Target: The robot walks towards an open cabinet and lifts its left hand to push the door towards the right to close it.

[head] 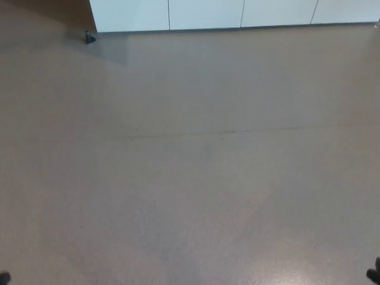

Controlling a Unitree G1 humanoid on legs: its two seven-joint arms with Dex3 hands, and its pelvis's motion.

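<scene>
The white cabinet [205, 14] runs along the top edge of the head view, and only the bottom of its panels shows, split by thin vertical seams. All the panels look flush, so I cannot tell which door stands open. A wide stretch of beige floor [190, 166] lies between me and the cabinet. Only a small dark tip of my left hand [3, 277] shows at the bottom left corner. My right hand [374, 274] is an equally small dark tip at the bottom right corner. Both hang low, far from the cabinet.
A small dark object [89, 37], perhaps a doorstop, sits on the floor at the cabinet's left end. Left of it lies a brown surface [41, 12]. A faint seam [225, 132] crosses the floor.
</scene>
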